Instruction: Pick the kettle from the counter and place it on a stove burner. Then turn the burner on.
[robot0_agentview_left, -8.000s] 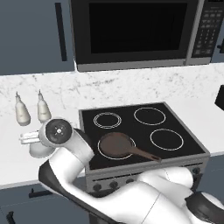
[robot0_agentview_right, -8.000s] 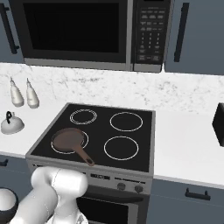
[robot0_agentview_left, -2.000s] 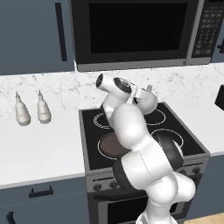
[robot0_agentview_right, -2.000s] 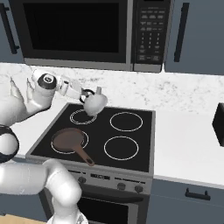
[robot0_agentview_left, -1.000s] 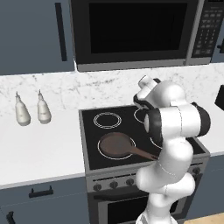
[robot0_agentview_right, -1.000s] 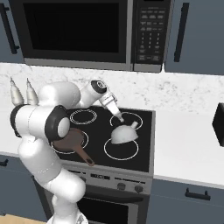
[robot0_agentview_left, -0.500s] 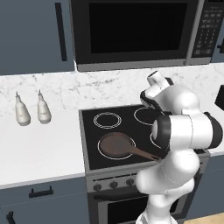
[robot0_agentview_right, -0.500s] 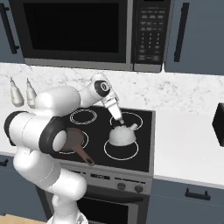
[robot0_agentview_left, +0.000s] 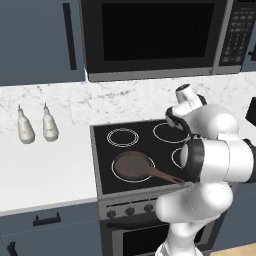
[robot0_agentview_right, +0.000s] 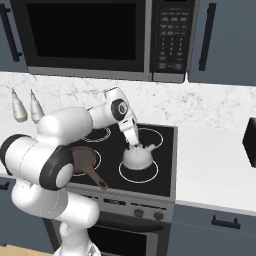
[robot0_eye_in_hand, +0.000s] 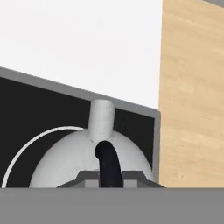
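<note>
The silvery-white kettle (robot0_agentview_right: 137, 158) hangs just above the wide white ring of the front right stove burner (robot0_agentview_right: 150, 176), spout toward the right. My gripper (robot0_agentview_right: 134, 146) comes down on it from above and is shut on its black arched handle (robot0_eye_in_hand: 108, 162). In the hand view the kettle's dome (robot0_eye_in_hand: 61, 164) and short spout (robot0_eye_in_hand: 101, 118) lie just under the hand, with the stove burner's ring (robot0_eye_in_hand: 27, 146) curving round the left side. The base does not touch the glass yet. The white counter (robot0_agentview_right: 212, 167) lies on both sides of the stove.
A brown frying pan (robot0_agentview_right: 84, 161) covers the front left burner, its handle pointing at the stove's front edge. Two pale bottles (robot0_agentview_left: 35, 130) stand on the left counter. A microwave (robot0_agentview_right: 90, 37) hangs above. Knobs (robot0_agentview_right: 147, 214) line the stove front. A dark box (robot0_agentview_right: 249, 142) sits far right.
The arm has carried the kettle from above the back of the stove to the front right burner and lowered it a little over the last half second. The gripper has stayed shut.
</note>
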